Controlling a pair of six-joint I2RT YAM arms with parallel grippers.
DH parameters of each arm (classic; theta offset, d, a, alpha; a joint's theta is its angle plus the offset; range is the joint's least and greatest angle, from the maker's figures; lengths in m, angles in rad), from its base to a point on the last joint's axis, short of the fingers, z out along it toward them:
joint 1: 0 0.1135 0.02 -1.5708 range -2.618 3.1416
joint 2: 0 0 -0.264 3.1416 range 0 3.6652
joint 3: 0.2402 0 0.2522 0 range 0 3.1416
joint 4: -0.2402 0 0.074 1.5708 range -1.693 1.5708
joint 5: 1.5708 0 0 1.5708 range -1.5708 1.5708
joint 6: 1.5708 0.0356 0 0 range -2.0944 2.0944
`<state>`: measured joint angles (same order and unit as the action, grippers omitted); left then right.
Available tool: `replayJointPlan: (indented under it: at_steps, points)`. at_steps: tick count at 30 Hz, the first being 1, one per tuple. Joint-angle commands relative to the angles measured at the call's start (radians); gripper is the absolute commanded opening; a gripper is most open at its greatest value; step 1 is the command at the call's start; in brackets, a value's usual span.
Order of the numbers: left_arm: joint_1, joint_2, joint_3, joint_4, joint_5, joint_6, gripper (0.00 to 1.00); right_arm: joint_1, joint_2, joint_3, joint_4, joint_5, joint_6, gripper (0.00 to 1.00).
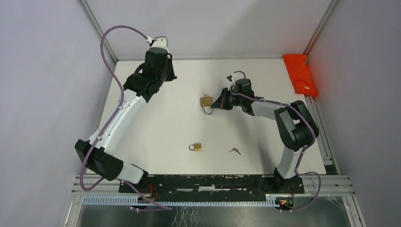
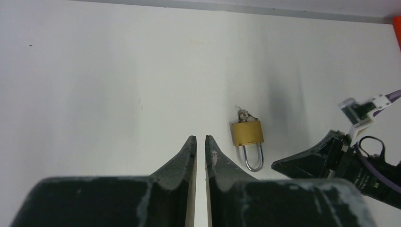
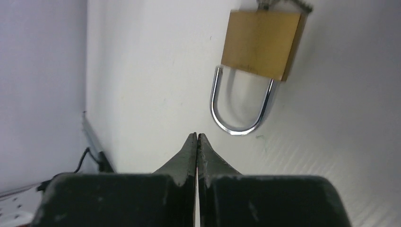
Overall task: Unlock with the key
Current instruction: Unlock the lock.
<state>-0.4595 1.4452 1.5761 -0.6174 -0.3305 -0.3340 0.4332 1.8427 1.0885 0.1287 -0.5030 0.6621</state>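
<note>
Padlock, large brass body with silver shackle (image 1: 206, 101) (image 2: 246, 132) (image 3: 261, 45), lies flat mid-worktop, toward the far edge of the white table (image 1: 161, 142). A small silver key (image 2: 243, 113) sits at its base. Right gripper (image 1: 215, 105) (image 3: 196, 137) is clenched empty, tips just beside the shackle. Left gripper (image 2: 200, 139), near the far left corner, is almost clenched, slim gap, empty. Smaller brass padlock (image 1: 196, 147) and loose key (image 1: 234, 151) lie near the front edge. Red cloth (image 1: 300, 74) is at the far right corner.

Left end effector (image 2: 198, 139) and right end effector (image 3: 196, 135) both closed, empty, arms outstretched.
</note>
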Motion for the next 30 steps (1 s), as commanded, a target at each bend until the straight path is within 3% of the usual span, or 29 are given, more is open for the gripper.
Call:
replayJointPlan:
  at_steps: [1, 3, 5, 7, 10, 14, 16, 22, 30]
  points:
    - [0.002, 0.001, -0.001, 0.051, 0.043, -0.009, 0.17, -0.024, -0.025, -0.162, 0.375, -0.199, 0.243, 0.0]
    - [0.001, 0.005, -0.006, 0.063, 0.07, -0.005, 0.17, -0.037, -0.018, -0.237, 0.482, -0.206, 0.32, 0.0]
    - [0.001, 0.011, -0.014, 0.073, 0.082, -0.008, 0.16, -0.037, -0.012, -0.224, 0.43, -0.194, 0.262, 0.0]
    - [0.001, 0.019, -0.014, 0.073, 0.07, -0.007, 0.16, -0.018, -0.032, -0.145, 0.26, -0.141, 0.107, 0.02]
    - [0.002, 0.018, -0.014, 0.071, 0.052, -0.012, 0.16, 0.051, -0.058, 0.04, -0.075, 0.061, -0.16, 0.14]
    - [0.001, 0.005, -0.016, 0.079, 0.06, -0.018, 0.16, 0.142, 0.012, 0.289, -0.337, 0.236, -0.317, 0.31]
    - [0.002, -0.002, -0.016, 0.079, 0.055, -0.018, 0.16, 0.175, 0.085, 0.405, -0.449, 0.29, -0.358, 0.35]
    - [0.001, -0.024, -0.019, 0.073, 0.034, -0.01, 0.18, 0.248, 0.258, 0.647, -0.713, 0.457, -0.408, 0.37]
    - [0.002, -0.035, -0.024, 0.076, 0.025, -0.013, 0.18, 0.286, 0.26, 0.625, -0.756, 0.633, -0.41, 0.39]
